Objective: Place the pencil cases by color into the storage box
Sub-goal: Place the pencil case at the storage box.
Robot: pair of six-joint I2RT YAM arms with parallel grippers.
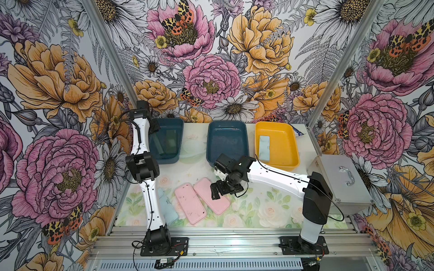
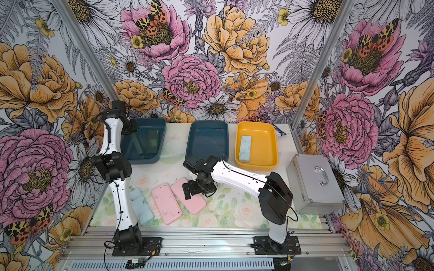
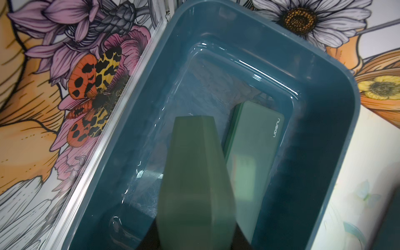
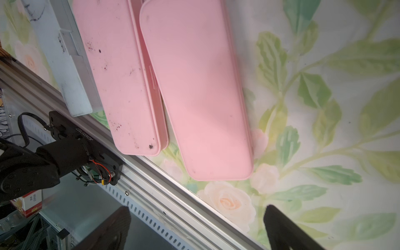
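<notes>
The left claw (image 1: 155, 130) pinched a dark green case (image 3: 194, 184) tilted in the left blue bin (image 3: 324, 108); the right claw (image 1: 216, 194) hung spread above a pink case (image 4: 194, 86)

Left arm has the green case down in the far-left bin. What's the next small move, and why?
Probably open the left gripper and release the held green case: it hangs on edge inside the left blue bin, beside the other green case lying flat there, so the colours match.
</notes>
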